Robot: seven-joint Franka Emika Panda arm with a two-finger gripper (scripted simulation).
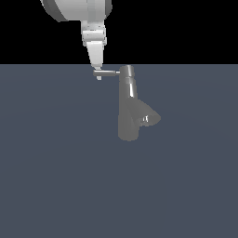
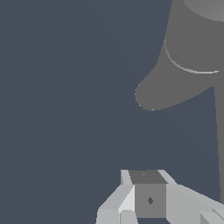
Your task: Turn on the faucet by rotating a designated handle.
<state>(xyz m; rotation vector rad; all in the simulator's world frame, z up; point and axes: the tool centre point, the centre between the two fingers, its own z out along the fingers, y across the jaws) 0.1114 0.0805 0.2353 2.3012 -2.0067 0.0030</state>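
Observation:
The faucet [image 1: 128, 109] is a grey shiny column standing on the dark floor, with a cylindrical cap and a short wide spout [image 1: 151, 118] angled toward the exterior view's right. The handle [image 1: 107, 72] is a thin rod jutting from the cap toward the exterior view's left. My gripper [image 1: 98, 74] comes down from above, its fingertips at the rod's free end, touching or nearly so. The fingers look shut, with nothing between them. In the wrist view the faucet's column [image 2: 192, 43] and spout [image 2: 153, 94] show from above, the fingers [image 2: 131, 199] sit low, and the handle [image 2: 219, 140] runs beside them.
A flat blue-grey floor [image 1: 56, 176] lies around the faucet. The arm's wrist [image 1: 76, 9] hangs above the handle's end.

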